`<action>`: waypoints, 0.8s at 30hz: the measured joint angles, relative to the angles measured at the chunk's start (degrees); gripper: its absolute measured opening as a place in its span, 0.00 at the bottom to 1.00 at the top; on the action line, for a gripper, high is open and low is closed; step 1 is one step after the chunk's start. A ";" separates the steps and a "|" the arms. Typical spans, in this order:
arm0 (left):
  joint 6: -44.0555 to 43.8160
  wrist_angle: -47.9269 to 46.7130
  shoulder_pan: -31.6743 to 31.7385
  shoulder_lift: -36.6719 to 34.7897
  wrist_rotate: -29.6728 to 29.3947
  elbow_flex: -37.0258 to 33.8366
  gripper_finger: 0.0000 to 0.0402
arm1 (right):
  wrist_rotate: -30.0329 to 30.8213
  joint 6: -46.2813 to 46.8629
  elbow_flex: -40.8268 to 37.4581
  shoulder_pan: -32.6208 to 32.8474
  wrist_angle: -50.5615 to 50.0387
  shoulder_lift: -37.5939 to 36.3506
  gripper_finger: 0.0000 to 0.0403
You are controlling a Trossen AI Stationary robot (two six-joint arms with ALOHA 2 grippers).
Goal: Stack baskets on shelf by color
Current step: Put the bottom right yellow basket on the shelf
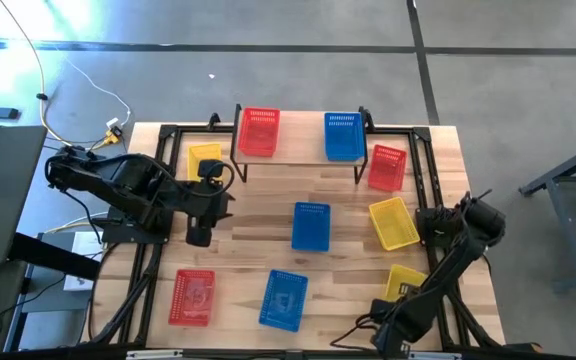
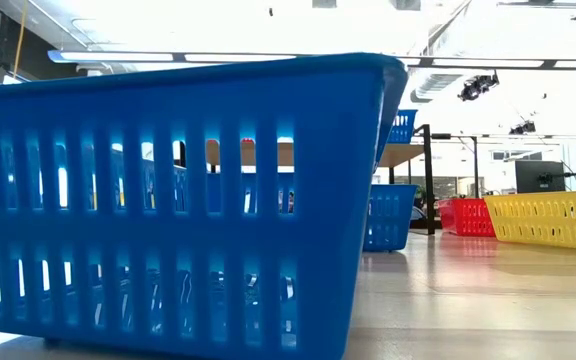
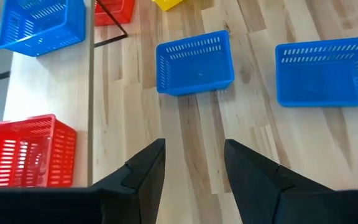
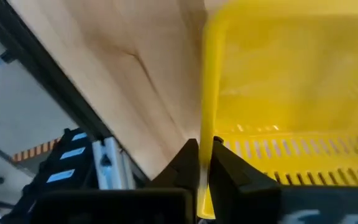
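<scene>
My right tool [image 4: 201, 158] is pinched shut on the thin rim of a yellow basket [image 1: 404, 283], the one farthest from the shelf [image 1: 300, 150] on the right side of the desk [image 1: 248, 225]. In my right wrist view the fingers close on that rim with almost no gap, so the hold is on a single narrow edge. I judge that to be the weak point: a shallow plastic basket hung from one wall can swing or tilt as I lift it, and the rim could slide out of the pinch.

A second yellow basket [image 1: 392, 222] lies between this one and the shelf, with a red basket [image 1: 388, 167] just beside the shelf's right leg. Carrying low toward the shelf, I could clip either one.

On the shelf stand a red basket [image 1: 259, 131] at its left end and a blue basket [image 1: 344, 136] at its right end. A third yellow one [image 1: 205, 160] sits on the desk left of the shelf, near my left tool [image 1: 199, 236]. That tool hangs with its fingers [image 3: 148, 168] parted and holding nothing, aimed at the blue basket [image 1: 311, 226] in front of the shelf. If both arms head for the shelf together, they could crowd each other.
</scene>
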 joint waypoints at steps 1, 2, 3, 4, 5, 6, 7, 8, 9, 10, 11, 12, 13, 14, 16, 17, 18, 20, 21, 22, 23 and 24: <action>0.02 -0.02 0.00 0.02 -0.15 0.00 0.39 | -0.02 0.05 0.52 -0.21 -0.05 -0.01 0.03; 0.02 -0.02 0.00 0.02 -0.16 0.00 0.39 | -0.02 0.04 1.16 -0.46 -0.42 -0.01 0.04; 0.00 -0.04 0.00 0.02 -0.17 0.00 0.39 | 0.00 0.01 1.81 -0.72 -0.93 -0.01 0.03; 0.00 -0.10 0.00 0.02 -0.16 0.00 0.39 | 0.00 -0.01 2.51 -1.05 -1.26 -0.01 0.02; 0.00 -0.15 0.00 0.02 -0.15 0.00 0.39 | 0.23 -0.01 3.47 -1.35 -1.32 -0.01 0.01; 0.00 -0.28 0.00 0.02 -0.15 0.00 0.39 | 0.73 -0.04 4.59 -1.65 -1.48 -0.01 0.01; 0.00 -0.44 0.00 0.02 -0.15 0.00 0.39 | 1.55 -0.05 5.85 -1.90 -1.79 -0.03 0.01; 0.00 -0.65 0.00 0.02 -0.15 0.00 0.39 | 2.49 -0.05 7.14 -2.21 -2.15 -0.05 0.01; 0.00 -1.08 0.00 0.02 -0.15 0.00 0.39 | 3.50 -0.03 8.49 -2.56 -2.86 -0.05 0.01; -0.03 -1.85 0.00 0.02 -0.15 0.00 0.39 | 4.31 0.03 9.96 -3.01 -3.88 -0.05 0.01; -0.31 -2.73 0.00 0.02 -0.15 0.00 0.39 | 4.98 0.03 11.68 -3.47 -5.13 -0.05 0.01; -0.63 -3.58 0.00 0.02 -0.15 -0.02 0.39 | 5.94 0.02 13.34 -4.03 -6.41 -0.05 0.01; -1.15 -4.16 0.00 0.02 -0.15 -0.12 0.39 | 7.10 0.02 14.97 -4.64 -7.79 -0.05 0.01; -1.64 -4.34 0.00 0.02 -0.15 -0.40 0.39 | 8.63 -0.06 16.65 -5.26 -9.42 -0.05 0.00; -2.62 -4.31 0.01 0.00 -0.25 -1.54 0.39 | 11.64 -0.75 19.98 -6.72 -12.98 -0.05 0.00; -3.25 -4.40 0.02 0.02 -0.70 -2.28 0.39 | 13.00 -1.66 21.71 -7.57 -14.28 -0.05 0.00; -3.81 -4.55 0.02 0.02 -1.48 -2.96 0.39 | 14.16 -2.68 23.49 -8.45 -15.69 -0.05 0.00; -4.60 -5.36 0.02 0.02 -3.02 -4.09 0.39 | 16.43 -5.34 26.87 -10.40 -18.32 -0.05 0.00; -4.95 -5.84 0.04 0.02 -3.22 -4.63 0.39 | 17.91 -6.83 28.48 -11.38 -19.44 -0.05 0.00; -5.07 -5.89 0.05 0.01 -3.36 -5.28 0.39 | 19.61 -8.41 30.06 -12.40 -20.36 -0.05 0.00; -5.40 -5.68 0.04 0.01 -3.50 -5.98 0.39 | 21.25 -10.12 31.55 -13.45 -21.28 -0.05 0.00; -5.93 -5.63 0.04 0.02 -3.62 -6.62 0.39 | 22.72 -11.92 32.97 -14.44 -22.19 -0.05 0.00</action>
